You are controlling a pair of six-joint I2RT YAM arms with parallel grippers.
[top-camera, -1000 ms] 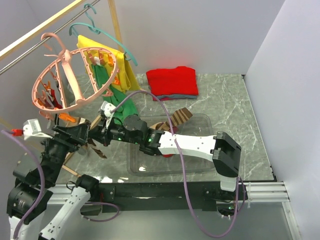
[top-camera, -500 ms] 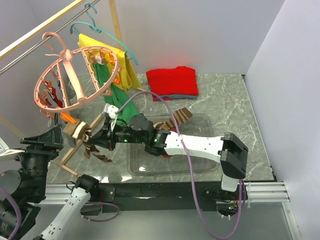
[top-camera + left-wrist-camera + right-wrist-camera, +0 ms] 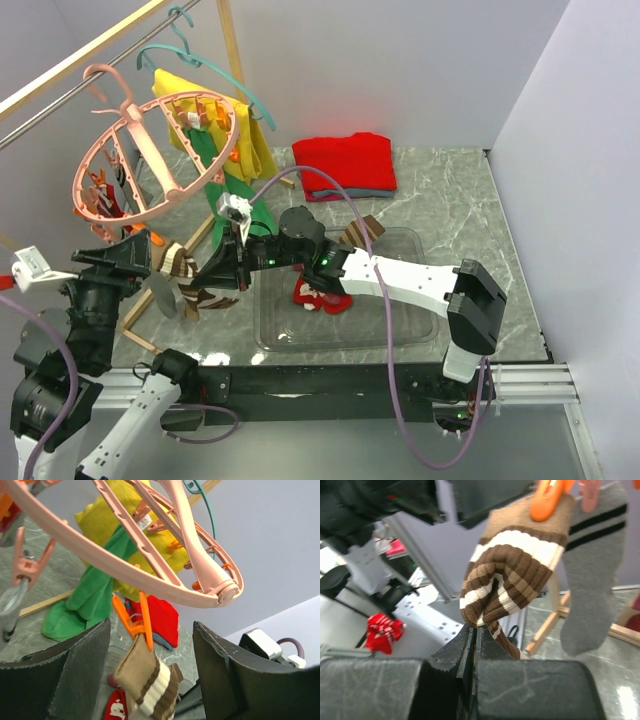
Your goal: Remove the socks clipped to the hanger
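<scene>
The pink ring hanger (image 3: 150, 150) hangs tilted from the rail at upper left. One of its orange clips (image 3: 135, 620) still pinches the cuff of a brown, tan and white striped sock (image 3: 510, 575). My right gripper (image 3: 477, 630) is shut on that sock's lower fold, low in front of the hanger (image 3: 207, 285). My left gripper (image 3: 152, 625) is open, its fingers (image 3: 75, 675) standing either side of the clip and cuff without touching. A grey sock (image 3: 592, 580) with black stripes hangs beside it from a pink clip. A red sock (image 3: 320, 295) with a white figure lies in the bin.
A clear plastic bin (image 3: 400, 330) sits mid-table with another brown striped sock (image 3: 360, 232) at its far rim. A folded red garment (image 3: 345, 162) lies at the back. Yellow shirt (image 3: 255, 130), green cloth (image 3: 235, 200) and teal coat hanger (image 3: 200, 60) hang behind the ring.
My left gripper drew back to the left, then came in again around the orange clip. The right gripper kept its hold on the striped sock and shifted slightly. The ring hanger swung.
</scene>
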